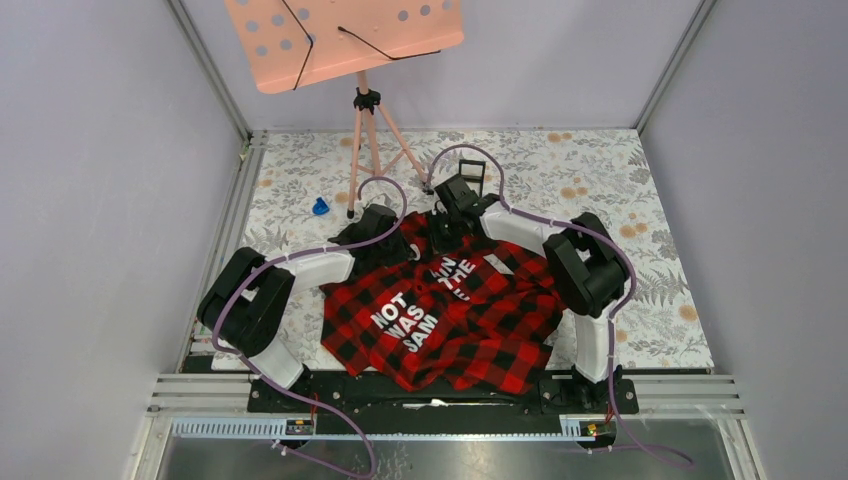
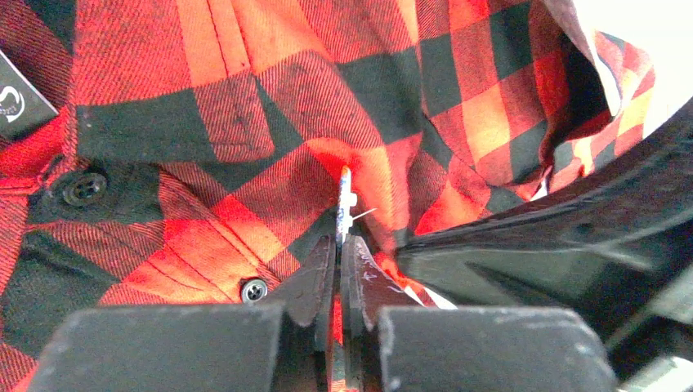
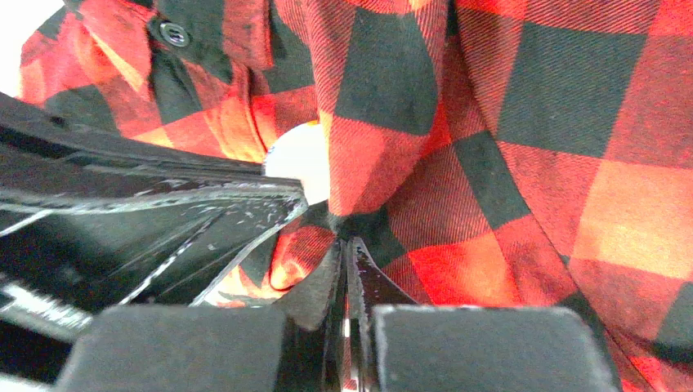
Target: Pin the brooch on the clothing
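Two grippers, both at the far edge of the shirt point(image 1: 450, 330). Left gripper point(image 2: 339, 245): fingers pressed together on the brooch point(image 2: 345, 200), held edge-on, close against the cloth. Right gripper point(image 3: 347, 243): clamped on a fold of flannel. Risks, as I judge them: brooch twisting in so thin a grip; fold slipping free under the push. Count: one brooch, one shirt, two buttons point(image 2: 86, 188) in my left wrist view.
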Controlling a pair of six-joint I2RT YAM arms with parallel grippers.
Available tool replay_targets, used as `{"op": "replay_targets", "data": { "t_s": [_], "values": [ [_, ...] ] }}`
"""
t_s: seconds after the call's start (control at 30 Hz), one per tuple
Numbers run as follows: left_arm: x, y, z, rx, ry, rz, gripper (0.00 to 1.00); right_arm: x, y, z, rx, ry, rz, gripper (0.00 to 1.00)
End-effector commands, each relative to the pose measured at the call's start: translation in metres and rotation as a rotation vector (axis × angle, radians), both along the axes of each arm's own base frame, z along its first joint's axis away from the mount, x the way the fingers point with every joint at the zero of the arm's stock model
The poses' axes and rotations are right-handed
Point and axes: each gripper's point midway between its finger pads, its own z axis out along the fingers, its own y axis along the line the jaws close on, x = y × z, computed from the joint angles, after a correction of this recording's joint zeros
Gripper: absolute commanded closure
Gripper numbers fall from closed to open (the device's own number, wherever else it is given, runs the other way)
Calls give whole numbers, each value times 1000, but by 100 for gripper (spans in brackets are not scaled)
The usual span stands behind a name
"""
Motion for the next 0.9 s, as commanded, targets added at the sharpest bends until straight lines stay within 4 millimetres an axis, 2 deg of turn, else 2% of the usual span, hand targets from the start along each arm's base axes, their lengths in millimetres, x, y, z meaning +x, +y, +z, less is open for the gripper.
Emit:
{"op": "replay_targets", "data": {
  "t_s": [0.0, 0.23, 0.5, 0.73, 0.87],
  "values": [
    [7, -3, 13, -8, -39, 7, 100, 21, -5, 43, 44, -120, -73, 100],
    [9, -8, 11, -5, -33, -12, 100, 16, 5, 49, 94, -96, -27, 100],
    [14, -15, 18, -14, -47, -26, 100, 3, 6, 32, 81, -30, 25, 100],
    [16, -17, 28, -40, -85, -25, 100, 0, 1, 8, 29, 19, 10, 100],
    [16, -19, 34, -69, -114, -35, 100, -1, 2, 2, 26, 37, 10, 100]
  ]
}}
